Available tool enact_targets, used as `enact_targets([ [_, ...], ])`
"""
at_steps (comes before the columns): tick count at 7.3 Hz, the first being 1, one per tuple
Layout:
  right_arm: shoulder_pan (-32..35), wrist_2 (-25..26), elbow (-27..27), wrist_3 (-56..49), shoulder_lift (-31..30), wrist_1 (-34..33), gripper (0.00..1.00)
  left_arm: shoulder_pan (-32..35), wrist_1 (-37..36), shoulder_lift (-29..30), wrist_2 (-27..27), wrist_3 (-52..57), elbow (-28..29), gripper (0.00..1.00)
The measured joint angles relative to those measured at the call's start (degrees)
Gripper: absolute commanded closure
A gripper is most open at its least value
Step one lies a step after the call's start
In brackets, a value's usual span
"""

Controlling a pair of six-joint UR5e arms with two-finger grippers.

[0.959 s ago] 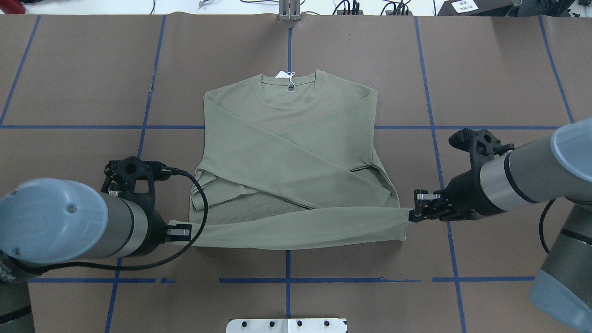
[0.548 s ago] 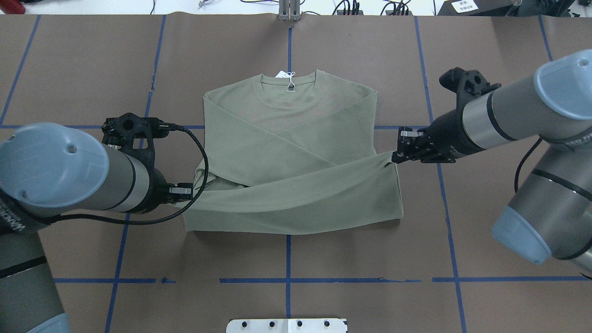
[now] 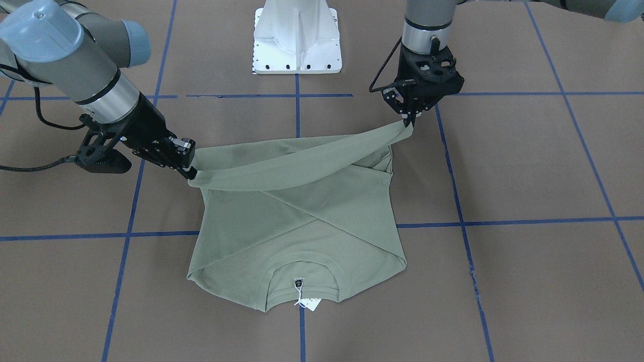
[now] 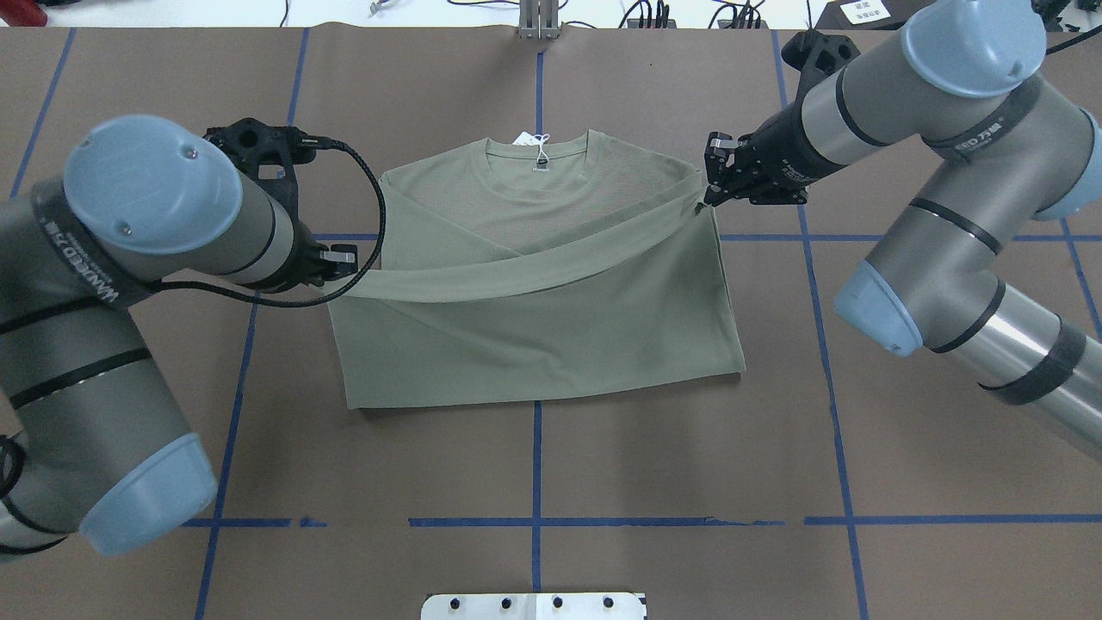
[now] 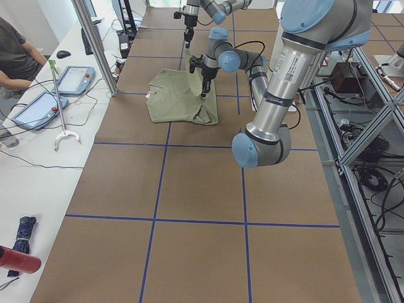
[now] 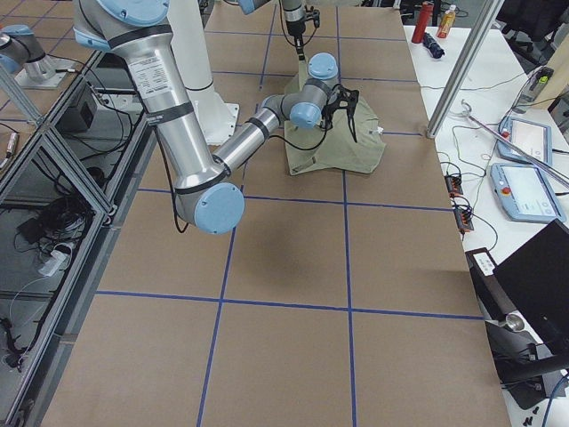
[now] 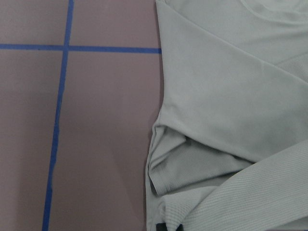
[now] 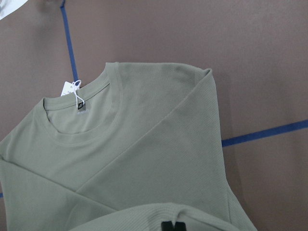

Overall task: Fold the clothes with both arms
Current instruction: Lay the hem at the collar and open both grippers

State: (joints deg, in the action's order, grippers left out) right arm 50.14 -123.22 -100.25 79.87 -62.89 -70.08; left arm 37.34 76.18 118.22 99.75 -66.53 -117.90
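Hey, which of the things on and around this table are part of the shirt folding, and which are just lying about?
Part of the job: sage-green shirt; left arm and right arm, jaws shut on its lifted edge.

Lying about: two handheld screens, red cylinder and dark rolled item on the white side bench; white pedestal.

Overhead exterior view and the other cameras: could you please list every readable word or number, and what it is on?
"WANEED": black band on the left arm; further characters unclear.
"EED 7.1", partial and uncertain: black band on the right arm.
Neck label of the sage-green shirt: print too small to read.
White hang tag: no readable print.
Paper sign beyond the table: too small.
Sticker on the left arm: too small.
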Motion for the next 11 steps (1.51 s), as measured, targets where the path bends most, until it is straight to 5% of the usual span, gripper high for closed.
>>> enact_targets([
  [6, 2.9, 1.3, 10.9, -0.7, 3.7, 0.1, 1.00, 5.4, 19.7, 4.3, -0.3, 1.5, 24.0, 1.00],
  [11, 3.5, 2.4, 20.5, -0.7, 10.6, 0.2, 1.00, 7.6, 24.2, 8.0, -0.4, 1.6, 31.6, 1.00],
])
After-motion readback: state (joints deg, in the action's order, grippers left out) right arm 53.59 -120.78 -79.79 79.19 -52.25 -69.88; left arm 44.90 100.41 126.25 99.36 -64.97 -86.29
